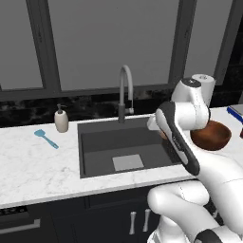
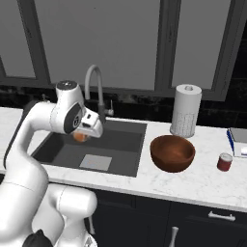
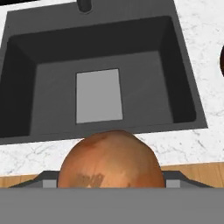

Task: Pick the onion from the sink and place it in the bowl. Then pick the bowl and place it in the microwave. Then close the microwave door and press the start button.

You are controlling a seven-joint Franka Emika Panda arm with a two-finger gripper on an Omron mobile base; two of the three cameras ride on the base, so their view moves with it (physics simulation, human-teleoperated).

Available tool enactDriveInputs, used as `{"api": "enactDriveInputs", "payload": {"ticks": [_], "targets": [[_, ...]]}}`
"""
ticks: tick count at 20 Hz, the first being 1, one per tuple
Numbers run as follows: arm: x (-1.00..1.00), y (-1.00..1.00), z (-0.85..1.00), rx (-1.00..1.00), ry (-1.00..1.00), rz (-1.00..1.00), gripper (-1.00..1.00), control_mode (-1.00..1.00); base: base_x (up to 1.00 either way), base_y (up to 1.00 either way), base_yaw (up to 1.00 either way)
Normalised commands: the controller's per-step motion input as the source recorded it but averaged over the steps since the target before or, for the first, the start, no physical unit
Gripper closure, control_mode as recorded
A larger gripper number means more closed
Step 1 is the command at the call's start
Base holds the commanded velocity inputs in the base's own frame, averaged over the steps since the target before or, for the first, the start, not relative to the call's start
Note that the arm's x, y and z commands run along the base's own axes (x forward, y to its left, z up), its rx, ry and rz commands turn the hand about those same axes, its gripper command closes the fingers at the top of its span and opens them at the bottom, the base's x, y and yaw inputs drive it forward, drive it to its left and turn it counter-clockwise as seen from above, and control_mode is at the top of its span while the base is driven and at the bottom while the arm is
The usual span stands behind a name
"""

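The pincer point(image 2: 81, 136) is grasping the onion point(image 3: 111, 159), jaws standing wide around it, and is holding it above the sink point(image 3: 183, 109) basin.

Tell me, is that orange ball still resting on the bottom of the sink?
Apart. The right base view shows the onion lifted in the end effector, above the sink; the hand view shows the sink floor bare far below it.

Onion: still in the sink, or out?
Out. The onion sits in the gripper, raised above the sink, whose floor is bare.
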Motion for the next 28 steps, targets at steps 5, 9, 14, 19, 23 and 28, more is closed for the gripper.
{"api": "enactDriveInputs", "payload": {"ticks": [5, 9, 14, 19, 23, 28], "targets": [[0.0, -1.0, 0.4, 0.0, 0.01, -0.19, 1.0, -1.0, 0.0, 0.0, 0.0], [0.0, -1.0, 0.01, 0.0, 0.0, -0.18, 1.0, -1.0, 0.0, 0.0, 0.0], [0.04, -1.0, -0.03, 0.0, 0.0, -0.15, 1.0, -1.0, 0.0, 0.0, 0.0], [0.56, -0.98, -0.19, 0.06, 0.13, -0.05, 1.0, -1.0, 0.0, 0.0, 0.0], [0.82, -0.86, -0.31, 0.07, 0.24, 0.0, 1.0, -1.0, 0.0, 0.0, 0.0], [0.79, -0.77, -0.3, 0.06, 0.26, 0.0, 1.0, -1.0, 0.0, 0.0, 0.0]]}}
